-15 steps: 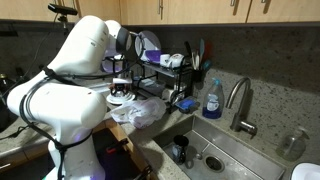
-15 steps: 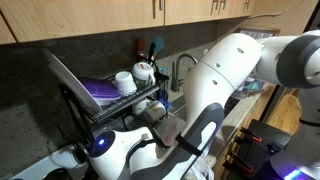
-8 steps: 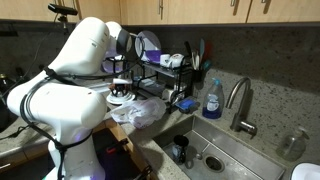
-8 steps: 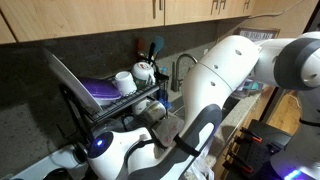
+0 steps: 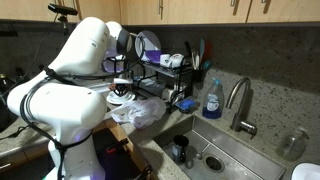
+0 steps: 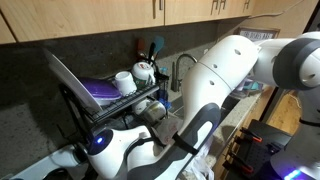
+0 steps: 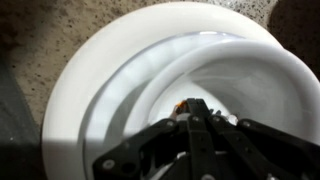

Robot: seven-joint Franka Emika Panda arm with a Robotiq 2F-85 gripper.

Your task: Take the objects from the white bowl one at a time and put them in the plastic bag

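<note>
In the wrist view the white bowl (image 7: 250, 90) stands on a white plate (image 7: 90, 100), and my gripper (image 7: 195, 104) reaches down into it. Its jaws are shut tight with no gap between them. A small orange object (image 7: 181, 104) peeks out just left of the fingertips; I cannot tell whether it is pinched. A small pale piece (image 7: 232, 118) lies in the bowl to the right. In an exterior view the gripper (image 5: 120, 91) hangs over the bowl (image 5: 121, 99), with the crumpled clear plastic bag (image 5: 142, 112) right beside it on the counter.
A black dish rack (image 5: 168, 78) with plates and cups stands behind the bag. Beyond it are a blue soap bottle (image 5: 212, 100), a faucet (image 5: 238, 102) and the steel sink (image 5: 215, 160). The arm (image 6: 230, 80) fills much of an exterior view, beside the rack (image 6: 120, 95).
The arm has stayed over the bowl. No earlier wrist view is given, and the exterior views show only a slight shift of the arm.
</note>
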